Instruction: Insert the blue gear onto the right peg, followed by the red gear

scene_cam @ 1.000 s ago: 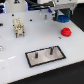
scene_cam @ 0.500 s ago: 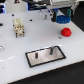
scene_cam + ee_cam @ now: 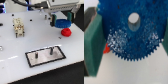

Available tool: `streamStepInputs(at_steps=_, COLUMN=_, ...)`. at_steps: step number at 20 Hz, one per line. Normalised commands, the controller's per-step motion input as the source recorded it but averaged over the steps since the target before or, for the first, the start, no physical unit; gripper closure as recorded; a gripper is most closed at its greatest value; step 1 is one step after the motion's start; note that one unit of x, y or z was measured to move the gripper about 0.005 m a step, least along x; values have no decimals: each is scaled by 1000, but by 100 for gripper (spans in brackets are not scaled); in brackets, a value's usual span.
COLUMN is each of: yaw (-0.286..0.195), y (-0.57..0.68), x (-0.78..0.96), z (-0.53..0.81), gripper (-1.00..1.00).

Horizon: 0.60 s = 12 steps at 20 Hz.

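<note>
White tabletop (image 3: 15, 60) fills the exterior view, with a dark-edged, silvery base plate (image 3: 45, 56) near its front edge carrying two upright pegs (image 3: 50, 50); a small pale fixture (image 3: 19, 27) stands well apart toward the exterior view's left. The gripper (image 3: 62, 21) is seen above the table toward the exterior view's right, and its jaws are clamped on the blue gear (image 3: 62, 23), which is held off the surface; in the wrist view the gear (image 3: 130, 35) is shown close up, toothed rim and centre hole plainly visible, with a sliver of red at its edge. The red gear (image 3: 66, 33) lies on the table just beside and below the held one. The carry to the right peg is judged still to be made; a miss could be caused by the hole being brought down off-centre, so that the gear catches on the peg tip and tilts; a loose grip on the thin rim could let it slip; too low a path could knock the red gear aside.
</note>
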Motion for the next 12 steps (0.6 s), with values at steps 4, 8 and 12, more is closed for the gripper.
streamStepInputs(at_steps=4, yaw=0, y=-263, x=811, z=172, gripper=100)
streamStepInputs(at_steps=8, yaw=0, y=-273, x=766, z=112, gripper=100)
streamStepInputs(at_steps=12, yaw=0, y=-267, x=686, z=34, gripper=100)
